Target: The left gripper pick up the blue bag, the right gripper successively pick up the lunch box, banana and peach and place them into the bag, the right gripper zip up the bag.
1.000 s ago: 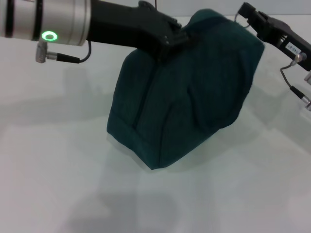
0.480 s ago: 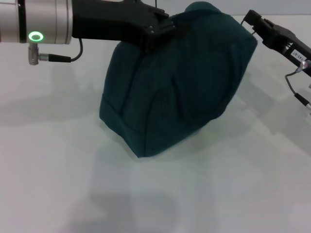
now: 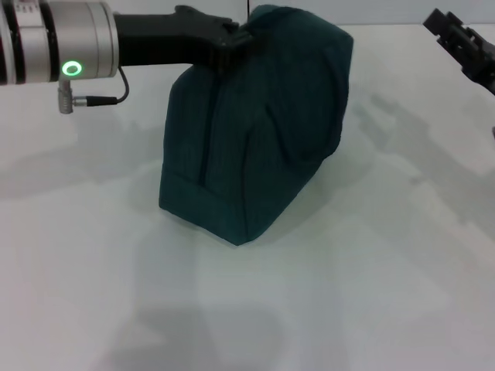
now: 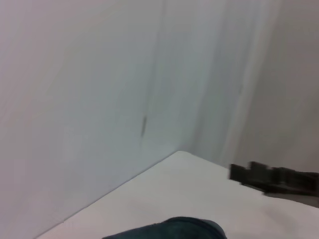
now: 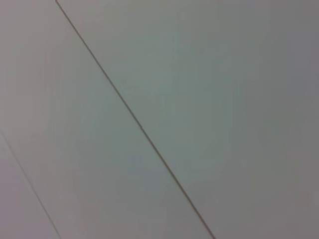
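left claw (image 3: 232, 42) pinching top of blue bag (image 3: 255, 131) on white table (image 3: 348, 270), right claw (image 3: 464, 42) apart, spread unclear

The blue bag (image 3: 255, 124) hides the left gripper's (image 3: 232, 42) jaws.

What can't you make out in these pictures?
- Left gripper: head view, its fingers are hidden against the bag.
- Right gripper: head view, cut off by the edge.
- Bag contents and zipper: the fabric and the bag's far side hide them.
- Right wrist view: only a blank surface.
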`<state>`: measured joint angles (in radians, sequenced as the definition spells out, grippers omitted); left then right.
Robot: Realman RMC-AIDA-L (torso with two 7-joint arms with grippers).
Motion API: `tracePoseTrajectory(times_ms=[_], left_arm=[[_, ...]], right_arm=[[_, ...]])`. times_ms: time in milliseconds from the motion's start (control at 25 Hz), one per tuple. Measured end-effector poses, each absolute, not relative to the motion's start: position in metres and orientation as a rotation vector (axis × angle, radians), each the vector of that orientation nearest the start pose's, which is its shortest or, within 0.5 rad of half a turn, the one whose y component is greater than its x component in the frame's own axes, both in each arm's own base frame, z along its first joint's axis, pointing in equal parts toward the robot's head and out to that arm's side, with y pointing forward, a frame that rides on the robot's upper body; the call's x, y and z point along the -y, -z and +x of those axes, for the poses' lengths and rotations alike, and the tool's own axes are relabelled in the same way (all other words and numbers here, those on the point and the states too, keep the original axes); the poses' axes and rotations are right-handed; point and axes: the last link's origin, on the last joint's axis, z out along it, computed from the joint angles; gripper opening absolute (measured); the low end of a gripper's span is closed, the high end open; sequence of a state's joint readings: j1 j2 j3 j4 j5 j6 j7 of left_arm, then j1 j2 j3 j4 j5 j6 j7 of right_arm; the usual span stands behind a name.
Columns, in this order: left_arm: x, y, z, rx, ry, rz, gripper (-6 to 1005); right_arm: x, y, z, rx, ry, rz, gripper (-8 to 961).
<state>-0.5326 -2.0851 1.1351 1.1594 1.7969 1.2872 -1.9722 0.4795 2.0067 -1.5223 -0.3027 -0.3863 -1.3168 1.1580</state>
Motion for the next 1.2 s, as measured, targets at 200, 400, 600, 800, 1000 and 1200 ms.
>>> tracePoseTrajectory(times_ms=[200, 400, 600, 800, 1000, 1200], left_arm=[[-0.383, -0.023, -0.154, 0.66, 0.696, -2.611, 45], [-0.378, -0.025, -0.159, 0.609, 0.741, -2.6, 264], [-0.361, -0.036, -0.162, 0.554, 0.898, -2.589, 493], [-0.336, -0.061, -0.18, 0.484, 1.105, -2.519, 696], [-0.289, -0.064, -0.229, 0.422, 1.154, -2.53, 794], [-0.255, -0.051, -0.269, 0.439, 1.072, -2.528, 893]], right_arm=[[-0.348, -0.013, 0.268, -0.873, -1.381, -1.929, 479], [-0.339, -0.019, 0.271, -0.818, -1.4, -1.938, 684], [-0.327, -0.032, 0.273, -0.722, -1.432, -1.954, 863], [-0.308, -0.052, 0.268, -0.522, -1.483, -2.1, 864], [-0.276, -0.059, 0.261, -0.272, -1.489, -2.41, 862], [-0.258, -0.026, 0.268, -0.201, -1.323, -2.613, 860]])
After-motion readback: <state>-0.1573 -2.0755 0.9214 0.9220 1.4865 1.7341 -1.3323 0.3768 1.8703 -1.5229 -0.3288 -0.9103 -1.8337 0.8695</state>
